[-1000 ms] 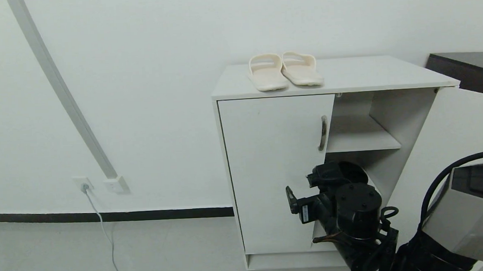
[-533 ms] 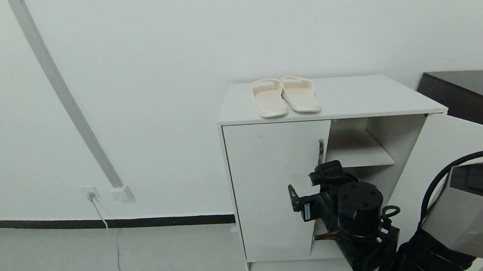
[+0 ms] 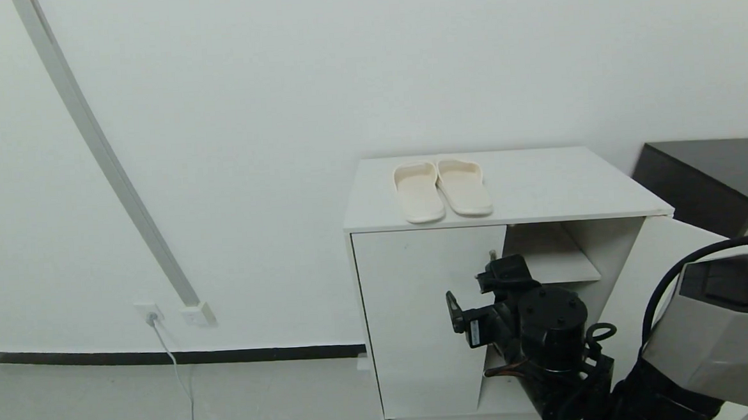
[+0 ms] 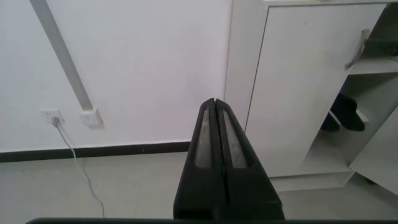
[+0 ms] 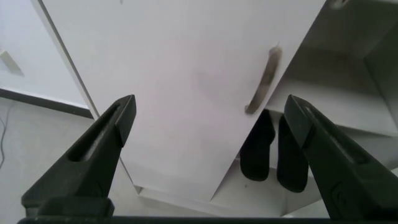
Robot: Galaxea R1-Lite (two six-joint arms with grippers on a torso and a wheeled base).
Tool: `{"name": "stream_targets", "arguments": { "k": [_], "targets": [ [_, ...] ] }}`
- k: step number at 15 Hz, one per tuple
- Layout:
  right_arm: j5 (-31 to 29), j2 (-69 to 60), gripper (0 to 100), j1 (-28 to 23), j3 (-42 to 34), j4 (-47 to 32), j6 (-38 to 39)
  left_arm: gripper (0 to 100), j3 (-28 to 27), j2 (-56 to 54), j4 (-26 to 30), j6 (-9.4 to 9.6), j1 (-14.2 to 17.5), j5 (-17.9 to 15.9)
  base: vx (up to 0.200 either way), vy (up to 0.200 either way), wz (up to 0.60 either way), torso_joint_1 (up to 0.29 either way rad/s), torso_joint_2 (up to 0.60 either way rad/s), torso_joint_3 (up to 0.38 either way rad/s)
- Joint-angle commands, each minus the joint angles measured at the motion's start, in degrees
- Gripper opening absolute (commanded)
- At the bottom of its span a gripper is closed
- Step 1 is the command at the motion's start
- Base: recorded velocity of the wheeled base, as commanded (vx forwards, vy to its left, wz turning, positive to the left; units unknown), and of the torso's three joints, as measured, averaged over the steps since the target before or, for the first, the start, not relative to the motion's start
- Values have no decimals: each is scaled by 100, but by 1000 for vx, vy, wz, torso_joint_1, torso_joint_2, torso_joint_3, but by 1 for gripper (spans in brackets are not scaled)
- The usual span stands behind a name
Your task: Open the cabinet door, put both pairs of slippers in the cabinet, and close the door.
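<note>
Cabinet door (image 5: 186,81) faces the right end effector (image 5: 210,109), fingers (image 5: 99,143) spread wide.

The right gripper (image 5: 209,103) was observed with its jaws set wide apart, nothing between them; its dark fingers (image 5: 93,155) framed a shut white cabinet door (image 5: 180,74); a curved metal handle (image 5: 263,82) ran along that door's edge. Beyond the edge the cabinet stood open; a pair of black slippers (image 5: 292,160) lay side by side in the lower compartment, beneath a white shelf (image 5: 339,93). A grey floor (image 5: 37,143) and dark baseboard (image 5: 43,103) were noted beside the cabinet.
</note>
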State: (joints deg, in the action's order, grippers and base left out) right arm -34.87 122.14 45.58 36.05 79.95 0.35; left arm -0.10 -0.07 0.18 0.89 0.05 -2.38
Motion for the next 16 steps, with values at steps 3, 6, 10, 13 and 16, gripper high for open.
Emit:
{"name": "stream_targets", "arguments": {
  "k": [3, 6, 10, 13, 16],
  "targets": [
    [6, 12, 100, 3, 8, 3, 0, 0, 1, 7, -1, -1, 4, 0, 0, 0, 0, 243, -574, -331],
    [15, 21, 100, 3, 16, 3, 9, 0, 1, 7, -1, -1, 4, 0, 0, 0, 0, 266, -611, -336],
    [24, 3, 100, -49, 16, 3, 9, 0, 1, 7, -1, -1, 4, 0, 0, 0, 0, 207, -453, -251],
    [50, 12, 100, -199, 34, 3, -35, 0, 1, 7, -1, -1, 4, 0, 0, 0, 0, 176, -380, -206],
    [393, 65, 100, -199, 43, 320, -325, 0, 1, 7, -1, 96, 4, -17, 0, 0, 0, 83, -194, -98]
  ]
}}
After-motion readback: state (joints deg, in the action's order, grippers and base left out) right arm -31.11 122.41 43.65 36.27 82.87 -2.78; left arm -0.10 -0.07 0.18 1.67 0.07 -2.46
